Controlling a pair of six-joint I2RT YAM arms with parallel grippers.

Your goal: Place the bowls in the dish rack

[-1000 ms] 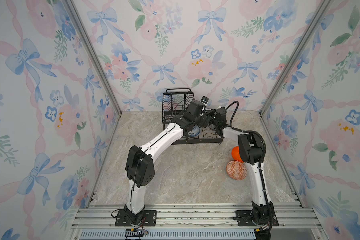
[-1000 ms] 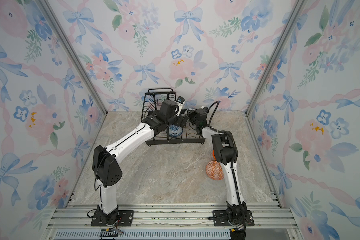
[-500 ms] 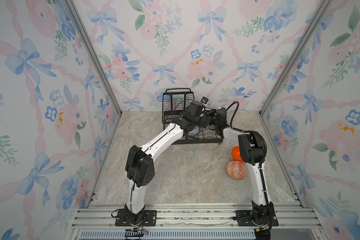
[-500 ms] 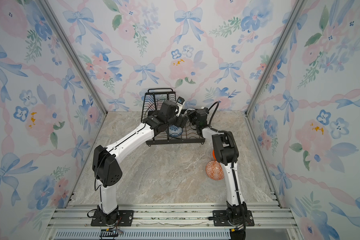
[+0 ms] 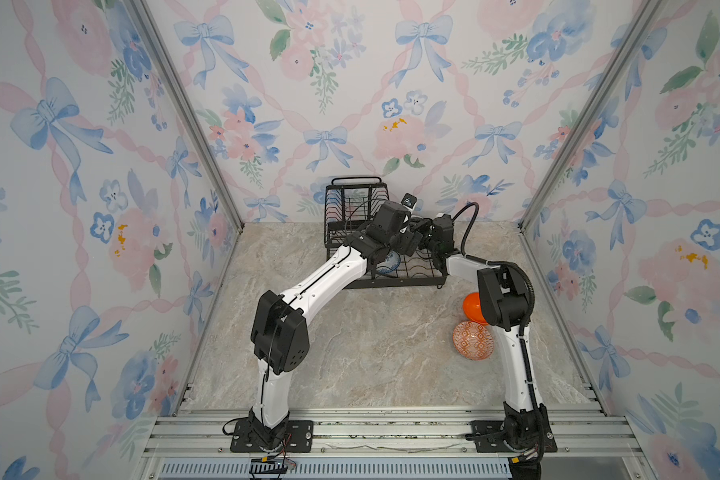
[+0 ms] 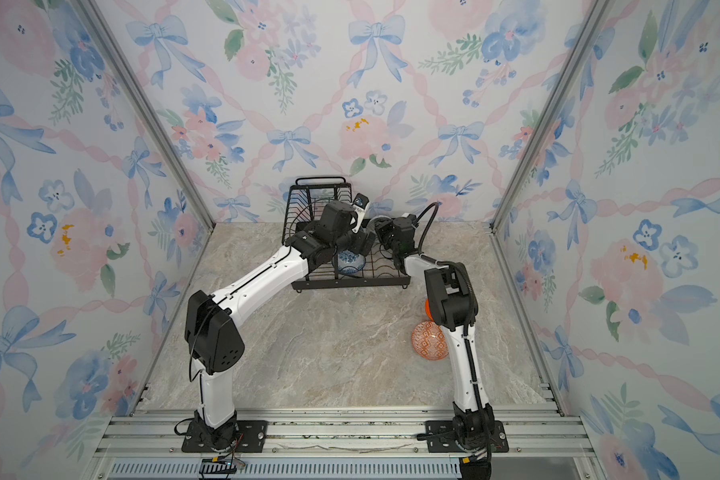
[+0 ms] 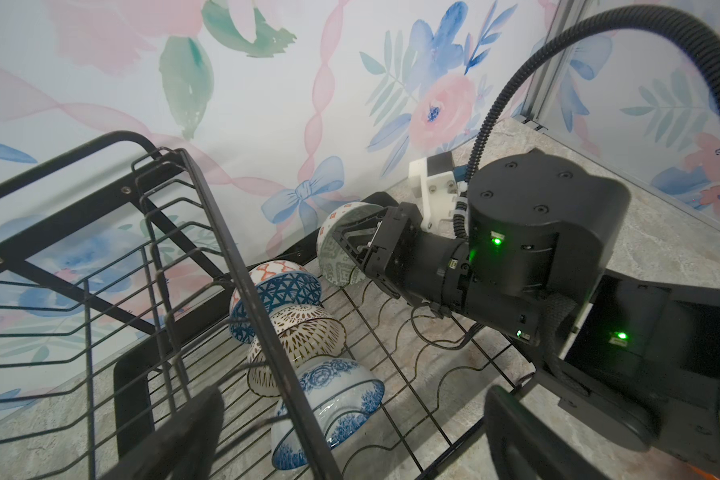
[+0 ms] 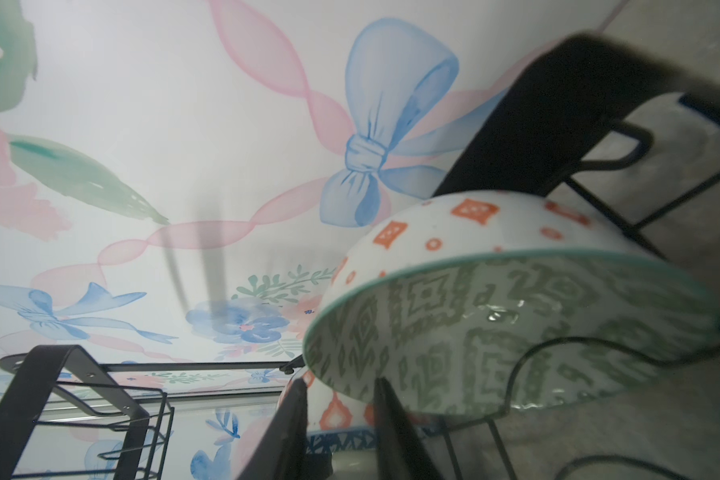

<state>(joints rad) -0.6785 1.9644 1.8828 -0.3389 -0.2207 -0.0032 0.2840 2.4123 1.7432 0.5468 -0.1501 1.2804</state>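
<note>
The black wire dish rack [image 5: 391, 285] [image 7: 208, 232] stands at the back wall. On its lower tray lean a dark-blue geometric bowl [image 7: 281, 291], a brown-patterned bowl [image 7: 308, 332] and a blue-white floral bowl [image 7: 337, 386] [image 6: 350, 262]. Farther along, a green-white bowl [image 8: 516, 324] [image 7: 331, 253] stands on edge in the wires. My right gripper [image 8: 341, 424] [image 7: 350, 245] is open, its fingers either side of that bowl's rim. My left gripper [image 7: 350, 449] [image 5: 408, 243] hangs wide open above the floral bowl, holding nothing. A plain orange bowl [image 5: 472, 306] and an orange-white patterned bowl [image 5: 472, 340] lie on the table.
The rack's raised upper basket [image 5: 352, 203] with its handle loop sits behind my left wrist. Both forearms crowd together over the lower tray. The two table bowls lie close against my right arm's elbow [image 5: 504, 299]. Walls close in the back and both sides.
The right gripper's jaws have spread apart around the green-white bowl's rim. Both arms stay almost where they were over the rack.
</note>
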